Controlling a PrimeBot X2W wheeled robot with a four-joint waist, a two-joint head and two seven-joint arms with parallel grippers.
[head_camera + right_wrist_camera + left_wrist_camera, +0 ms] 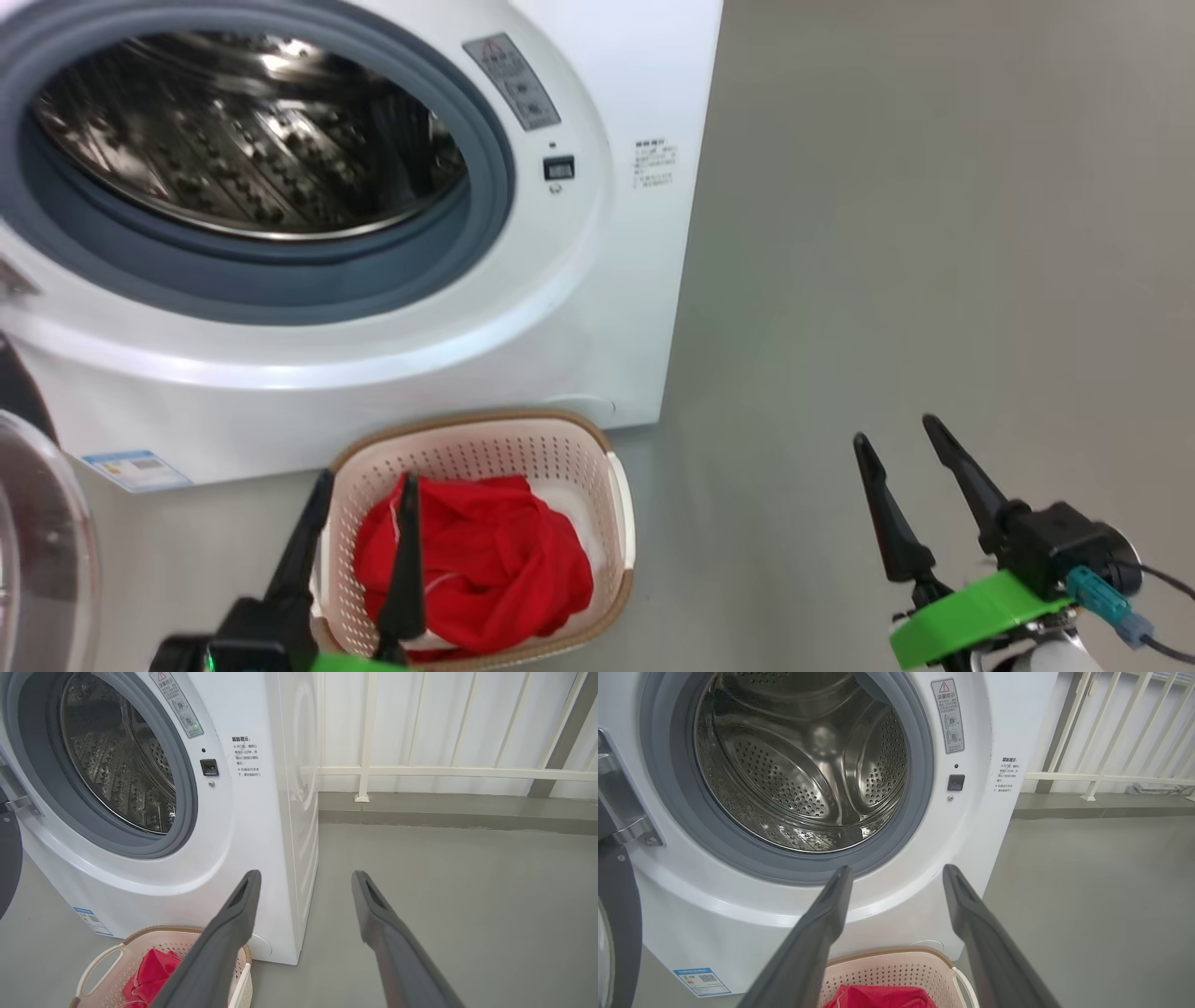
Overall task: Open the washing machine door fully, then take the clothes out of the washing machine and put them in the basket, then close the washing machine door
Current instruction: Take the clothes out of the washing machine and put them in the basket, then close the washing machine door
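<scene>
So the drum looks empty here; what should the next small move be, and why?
Probably move the left gripper, open and empty, leftward to the washing machine door, which stands open on that side. The drum shows bare steel and the clothes lie in the basket, so only closing seems left.

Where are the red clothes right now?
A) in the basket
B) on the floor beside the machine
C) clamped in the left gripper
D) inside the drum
A: the clothes lie bunched inside the basket in front of the washing machine, and the steel drum holds nothing red in the head view or either wrist view.
</scene>
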